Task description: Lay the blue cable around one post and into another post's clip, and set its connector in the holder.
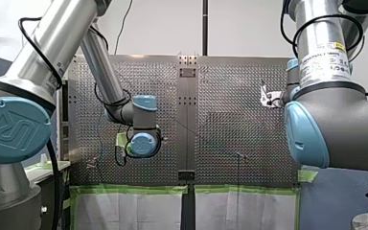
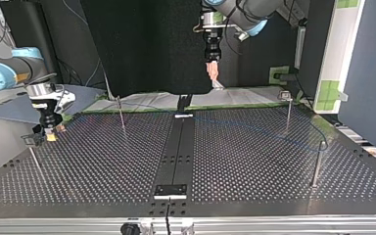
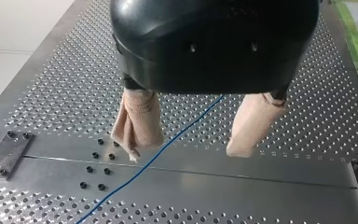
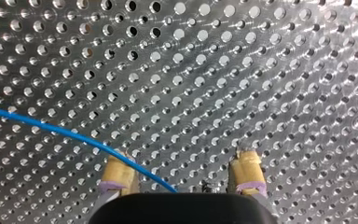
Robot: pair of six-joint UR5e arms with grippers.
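Jaws of my left gripper spread wide, nothing between them. Beige pads hang clear above the perforated table and touch nothing. Blue cable lies flat on the table under the gap, crossing slantwise from behind the gripper body to out past one pad's tip. It is nearer that pad than the other.

Jaws of my right gripper also stand well apart, holding nothing. Yellow pads sit low over the table. The cable comes in from the side, passes right at the tip of one pad and runs into the gap toward the gripper body. Cannot tell whether it touches that pad; the other pad is well clear of it.

Top view: left gripper high above the table's far edge, right gripper down close to the plate. The cable runs across the far half of the table and bends close by a thin post well away from both grippers. Cannot tell whether it goes round that post. Connector too small to make out
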